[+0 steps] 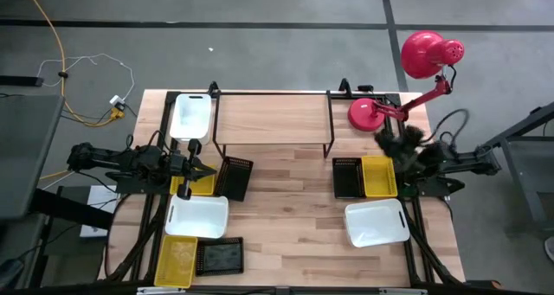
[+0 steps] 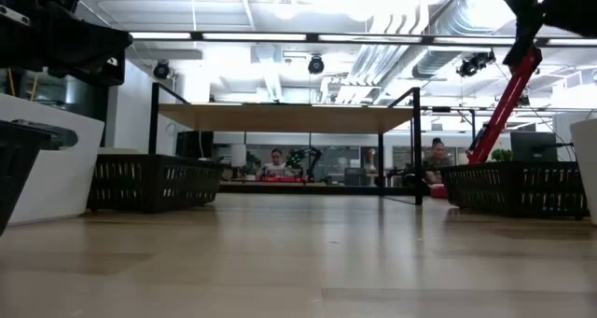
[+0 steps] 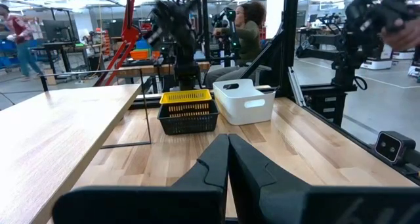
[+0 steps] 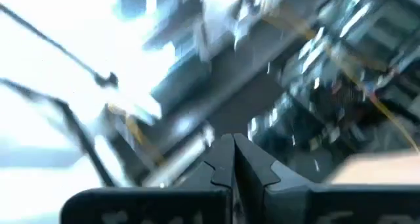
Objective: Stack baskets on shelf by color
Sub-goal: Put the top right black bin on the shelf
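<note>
Here's the table from above: the shelf (image 1: pixel 270 115) sits at the far edge, its light plank top bare, black tube legs at both ends. On the left side, 1 white basket (image 1: pixel 190 117) lies just beside the shelf's left end. Nearer the front, another white basket (image 1: pixel 197 217) sits by the left arm, with a yellow basket (image 1: pixel 176 260) and a black basket (image 1: pixel 220 258) side by side at the front edge. A further black basket (image 1: pixel 234 178) lies near the shelf's left leg.

The left gripper (image 1: pixel 202 171) hangs over the table's left side, above a yellow basket partly hidden under it, fingers (image 3: pixel 216 165) pressed together with nothing between them.

Over on the right, a black basket (image 1: pixel 347 176) and a yellow basket (image 1: pixel 379 176) touch side by side, and a white basket (image 1: pixel 376 222) lies in front of them, slightly turned. The right gripper (image 1: pixel 400 144) is up near the base of the red lamp (image 1: pixel 407 79), its fingers (image 4: pixel 223 159) closed on nothing, its camera pointing up at the ceiling.

From the left wrist, a person sits beyond the table
</note>
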`<state>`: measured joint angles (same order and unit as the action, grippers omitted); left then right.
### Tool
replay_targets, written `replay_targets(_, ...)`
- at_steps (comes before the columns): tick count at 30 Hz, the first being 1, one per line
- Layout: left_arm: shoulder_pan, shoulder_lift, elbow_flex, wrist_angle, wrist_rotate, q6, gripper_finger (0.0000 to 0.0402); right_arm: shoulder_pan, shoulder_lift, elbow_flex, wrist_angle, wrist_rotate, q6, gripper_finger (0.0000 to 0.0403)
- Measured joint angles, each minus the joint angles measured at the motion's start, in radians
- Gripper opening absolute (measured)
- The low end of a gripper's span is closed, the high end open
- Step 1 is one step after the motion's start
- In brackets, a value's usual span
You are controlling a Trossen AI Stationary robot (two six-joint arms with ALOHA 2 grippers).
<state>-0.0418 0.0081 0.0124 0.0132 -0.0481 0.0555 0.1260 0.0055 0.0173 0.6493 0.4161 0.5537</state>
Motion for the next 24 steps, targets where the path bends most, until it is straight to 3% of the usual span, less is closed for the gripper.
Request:
replay_targets(4, 0.000, 0.000, 0.000, 0.000, 0.000, 0.000, 0.0000, 0.000, 0.037, 0.149, -0.136, -0.070, 0.018, 0.0002)
replay_targets(8, 0.000, 0.000, 0.000, 0.000, 0.000, 0.000, 0.0000, 0.013, 0.174, 0.387, -0.574, -0.104, 0.023, 0.0025)
replay_targets(14, 0.000, 0.000, 0.000, 0.000, 0.000, 0.000, 0.0000, 0.032, 0.465, 0.690, -1.112, -0.179, 0.170, 0.0107)
replay_targets(19, 0.000, 0.000, 0.000, 0.000, 0.000, 0.000, 0.0000, 0.047, 0.693, 0.816, -1.251, -0.306, 0.268, 0.0170)
replay_targets(24, 0.000, 0.000, 0.000, 0.000, 0.000, 0.000, 0.0000, 0.046, 0.889, 0.888, -1.313, -0.347, 0.406, 0.0189)
